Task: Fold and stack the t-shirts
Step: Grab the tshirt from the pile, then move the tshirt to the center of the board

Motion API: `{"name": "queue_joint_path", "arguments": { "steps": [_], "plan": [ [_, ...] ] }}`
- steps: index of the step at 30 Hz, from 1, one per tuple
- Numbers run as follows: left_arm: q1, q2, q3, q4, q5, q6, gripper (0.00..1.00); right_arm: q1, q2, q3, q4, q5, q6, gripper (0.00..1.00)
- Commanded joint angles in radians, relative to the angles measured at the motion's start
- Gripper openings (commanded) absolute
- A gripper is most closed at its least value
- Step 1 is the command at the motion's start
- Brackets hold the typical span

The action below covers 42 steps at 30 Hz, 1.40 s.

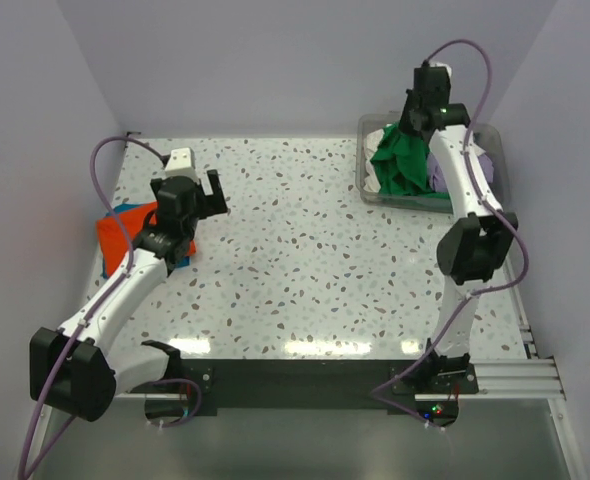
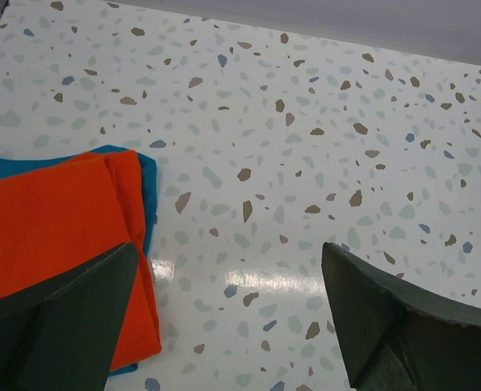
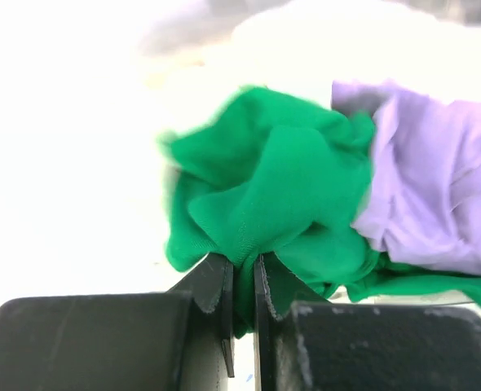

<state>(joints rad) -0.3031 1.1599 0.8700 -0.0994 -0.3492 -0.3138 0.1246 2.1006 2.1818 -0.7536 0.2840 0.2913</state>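
Observation:
A folded orange t-shirt [image 1: 120,232] lies on a folded blue t-shirt [image 1: 179,262] at the table's left edge; both show in the left wrist view, orange [image 2: 53,232] over blue [image 2: 147,175]. My left gripper [image 1: 200,190] is open and empty, just right of this stack [image 2: 228,314]. My right gripper [image 1: 412,118] is shut on a bunched bright green t-shirt [image 1: 400,165] and holds it above the clear plastic bin [image 1: 367,185]. In the right wrist view the green cloth [image 3: 273,195] is pinched between the fingers [image 3: 242,289]. A lavender t-shirt [image 3: 436,187] lies beside it.
The bin stands at the table's back right corner, against the right wall. The lavender cloth [image 1: 485,165] in it is partly hidden by my right arm. White walls close the table on the left, back and right. The speckled tabletop [image 1: 305,260] lies between the stack and the bin.

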Motion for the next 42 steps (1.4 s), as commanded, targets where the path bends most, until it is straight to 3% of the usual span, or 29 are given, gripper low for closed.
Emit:
{"name": "queue_joint_path", "arguments": {
  "steps": [1,4,11,17,23,27,33,37,40,42],
  "plan": [
    [0.007,-0.016,-0.014,0.009,-0.013,-0.031,1.00,0.013,-0.197,0.041,0.069,-0.118,-0.011,0.00],
    [0.006,-0.017,-0.023,0.013,-0.010,-0.037,1.00,0.046,-0.298,0.053,0.109,-0.195,-0.029,0.00],
    [0.007,-0.022,-0.022,0.026,-0.005,-0.027,1.00,0.199,-0.355,0.220,0.167,-0.357,-0.054,0.00],
    [0.007,-0.031,-0.020,0.027,-0.004,-0.039,1.00,0.280,-0.370,0.306,0.337,-0.575,0.092,0.00],
    [0.007,-0.063,-0.032,0.018,-0.023,-0.053,1.00,0.317,-0.370,0.377,0.462,-0.689,0.230,0.00],
    [0.005,-0.074,-0.037,0.015,-0.037,-0.054,1.00,0.320,-0.430,0.279,0.487,-0.675,0.211,0.00],
    [0.007,-0.063,-0.043,-0.017,-0.040,-0.073,1.00,0.320,-0.524,-0.138,0.372,-0.406,0.148,0.03],
    [0.007,-0.034,-0.057,-0.063,-0.047,-0.099,1.00,0.319,-0.536,-0.580,0.225,-0.195,0.190,0.61],
    [0.007,-0.032,-0.077,-0.085,-0.042,-0.111,1.00,0.319,-0.559,-0.824,0.223,-0.158,0.209,0.71],
    [0.007,-0.031,-0.091,-0.085,-0.034,-0.114,1.00,0.319,-0.597,-0.943,0.238,-0.178,0.223,0.72]
  ]
}}
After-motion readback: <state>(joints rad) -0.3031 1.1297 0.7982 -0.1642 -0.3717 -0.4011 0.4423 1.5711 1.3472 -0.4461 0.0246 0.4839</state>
